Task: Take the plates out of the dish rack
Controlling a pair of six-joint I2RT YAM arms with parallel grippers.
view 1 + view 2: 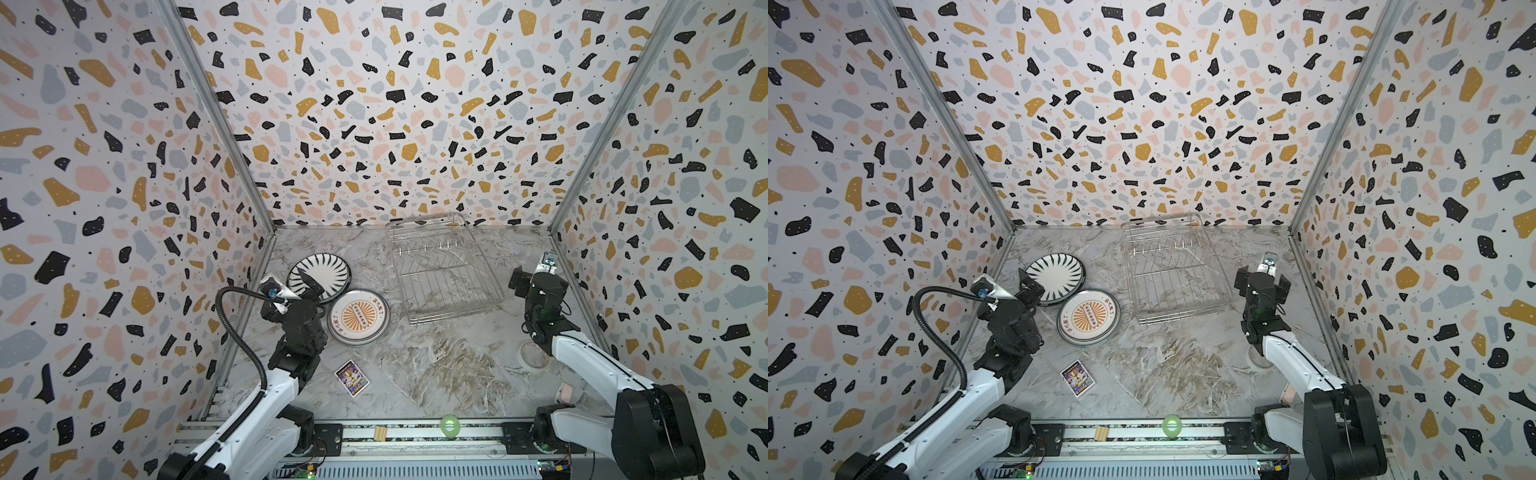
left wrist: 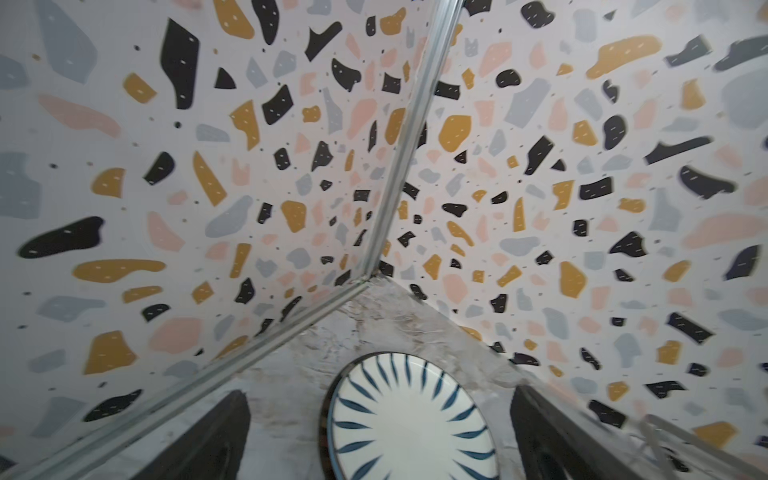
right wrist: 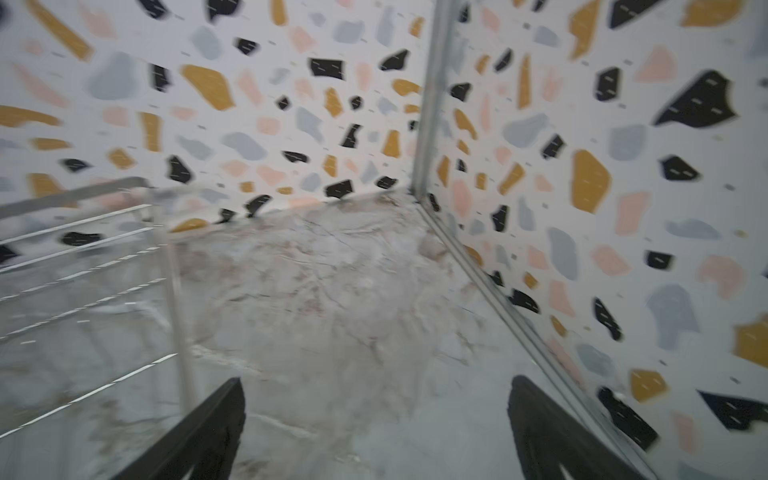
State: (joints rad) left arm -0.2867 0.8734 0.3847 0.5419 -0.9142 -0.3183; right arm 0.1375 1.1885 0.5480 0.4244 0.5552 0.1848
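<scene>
Striped plate (image 2: 409,424) just below and ahead of wide-spread left claw (image 2: 378,392)

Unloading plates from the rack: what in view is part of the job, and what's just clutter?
Job:
- silver wire dish rack, holding no plates
- white round plate with black radiating stripes
- white round plate with orange sunburst, topping a stack

Clutter:
- small purple rectangular card
- pale translucent tape roll
- green tape roll
- small wooden block
</scene>
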